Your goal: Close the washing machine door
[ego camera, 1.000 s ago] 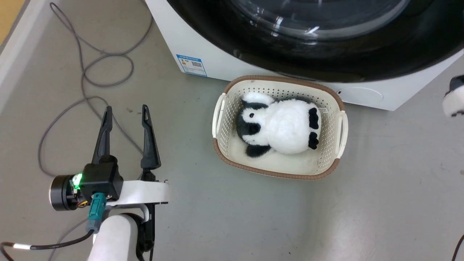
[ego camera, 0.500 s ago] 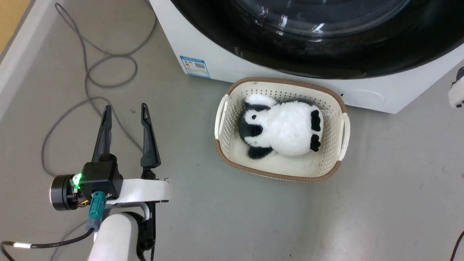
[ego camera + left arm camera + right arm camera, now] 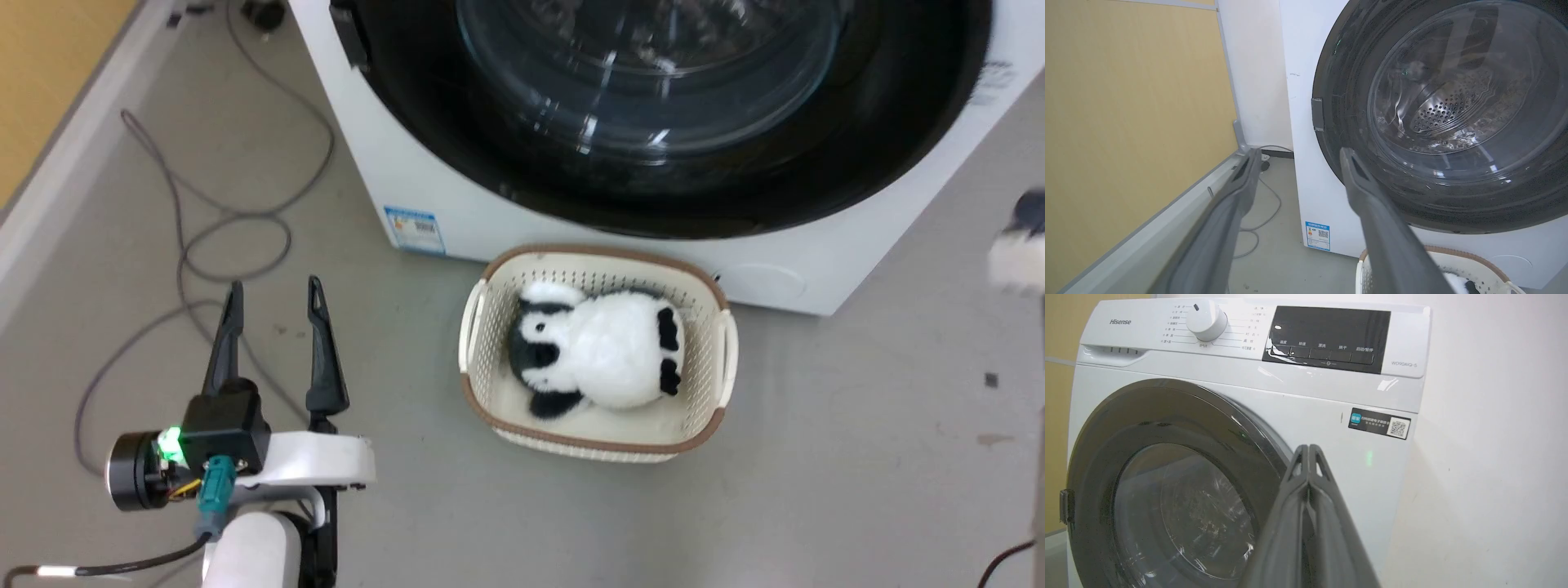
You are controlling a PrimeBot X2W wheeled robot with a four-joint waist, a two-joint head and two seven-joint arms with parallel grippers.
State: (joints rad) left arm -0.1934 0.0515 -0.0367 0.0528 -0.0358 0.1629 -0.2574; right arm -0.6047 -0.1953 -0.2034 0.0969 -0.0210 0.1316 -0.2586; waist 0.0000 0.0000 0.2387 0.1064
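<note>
Grey floor (image 3: 816,490) before big white front-loading washing machine (image 3: 384,180). Large round glossy black washing machine door (image 3: 653,208), domed glass centre, lies against machine front: apparently closed, latching unconfirmed. Empty left gripper (image 3: 274,286) spread wide, apart from door; right gripper (image 3: 1306,451) pinched together, empty.

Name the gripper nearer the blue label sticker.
Left. Left gripper hangs left of the blue label sticker; right gripper is far off, by the washing machine's opposite side.
</note>
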